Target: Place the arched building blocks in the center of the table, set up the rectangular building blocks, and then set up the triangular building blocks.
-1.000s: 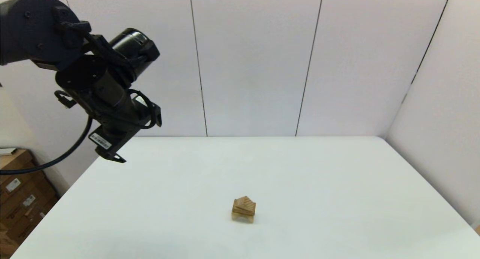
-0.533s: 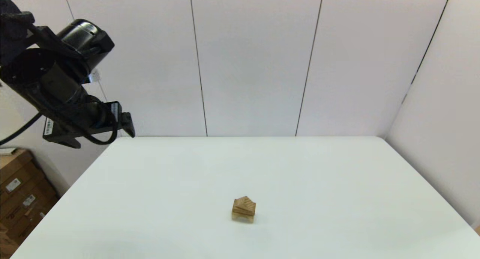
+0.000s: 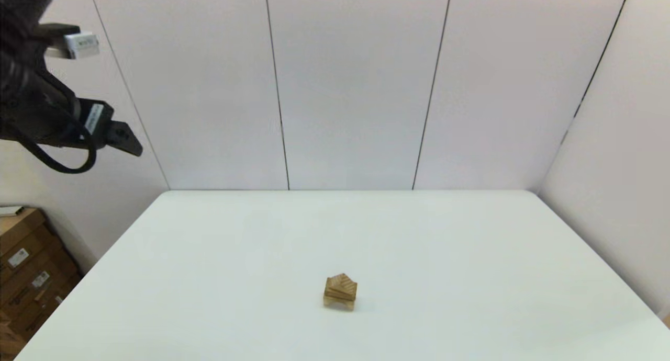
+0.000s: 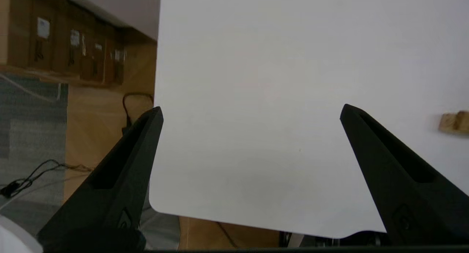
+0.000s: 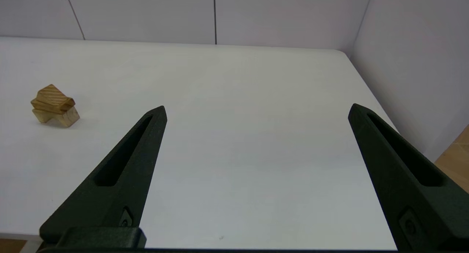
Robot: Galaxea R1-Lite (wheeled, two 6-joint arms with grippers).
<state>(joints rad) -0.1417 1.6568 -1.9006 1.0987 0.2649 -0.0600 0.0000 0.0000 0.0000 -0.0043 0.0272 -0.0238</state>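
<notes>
Nearest to us on the large white smooth table [image 3: 209,277], a little toward six o'clock from its middle, we see a small stack of three wooden blocks. At the bottom the light wooden arched block [image 3: 338,301] stands on the tabletop with its curved notch facing down. The flat light-brown rectangular block [image 3: 340,292] lies across its top, and the small striped-grain triangular wedge [image 3: 342,282] sits on that, ridge upward. From the right wrist view the same stack reads clearly: arched block [image 5: 58,117] below, rectangular block [image 5: 51,105] in the middle, wedge [image 5: 53,95] on top, each touching the one beneath.

Our right hand [image 5: 256,110] hangs low over the near right part of the table, released, its two black fingers spread wide with nothing between them, well apart from the stack.

At about ten o'clock, our left hand [image 4: 251,112] is raised high above the table's near left part, also released and empty. In its wrist view the stack shows only partly at the picture's edge. Brown cardboard boxes [image 3: 26,277] stand on the floor past the table's left side.
</notes>
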